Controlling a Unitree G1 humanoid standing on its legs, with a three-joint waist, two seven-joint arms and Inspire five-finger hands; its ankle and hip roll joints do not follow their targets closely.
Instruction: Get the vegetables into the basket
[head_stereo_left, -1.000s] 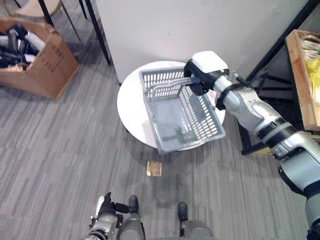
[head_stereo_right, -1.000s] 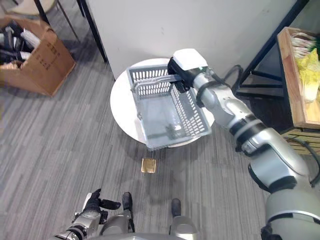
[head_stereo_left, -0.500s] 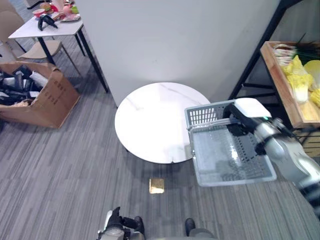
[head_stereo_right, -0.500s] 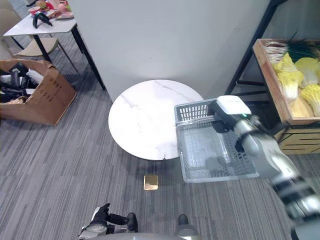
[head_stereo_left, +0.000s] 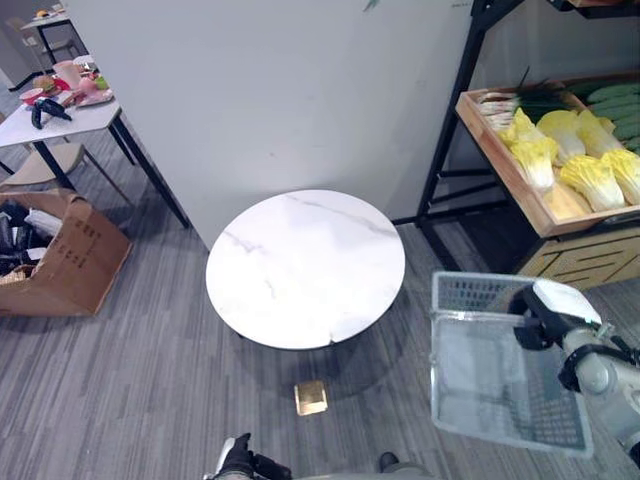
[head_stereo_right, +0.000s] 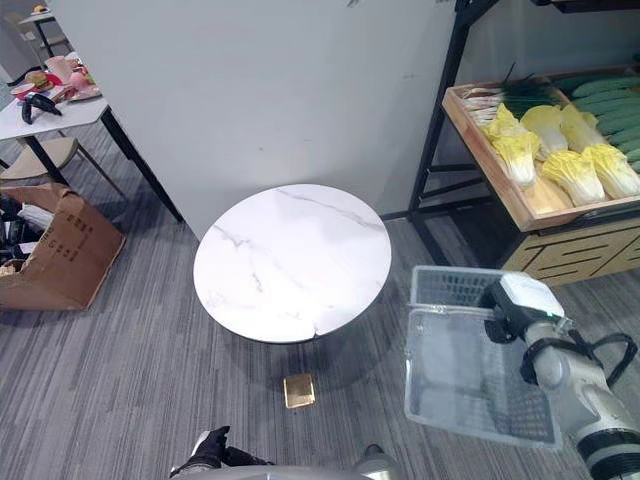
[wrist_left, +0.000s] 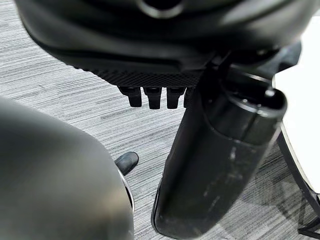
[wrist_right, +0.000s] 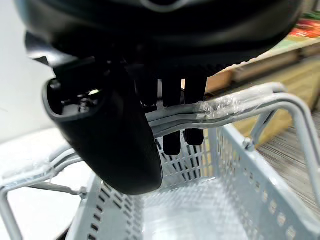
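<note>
One grey basket (head_stereo_left: 500, 385) carried off the floor at the near right, gripped by the right hand (head_stereo_left: 545, 315).
Fingers (wrist_right: 170, 107) of that hand curled round the paired handles (wrist_right: 230, 107) in the right wrist view, basket empty, hanging just right of the round white table (head_stereo_left: 305, 268). Vegetables, pale yellow cabbages (head_stereo_left: 575, 160) with green ones behind, lay in a wooden tray (head_stereo_left: 540, 210) on the black rack at the far right, well apart from the basket. Left hand (head_stereo_right: 205, 455) hung a little above table height, fingers relaxed, holding nothing. Cardboard box (head_stereo_left: 60, 260) stood far left, small brass-coloured block (head_stereo_left: 311, 397) on the floor near the table.
</note>
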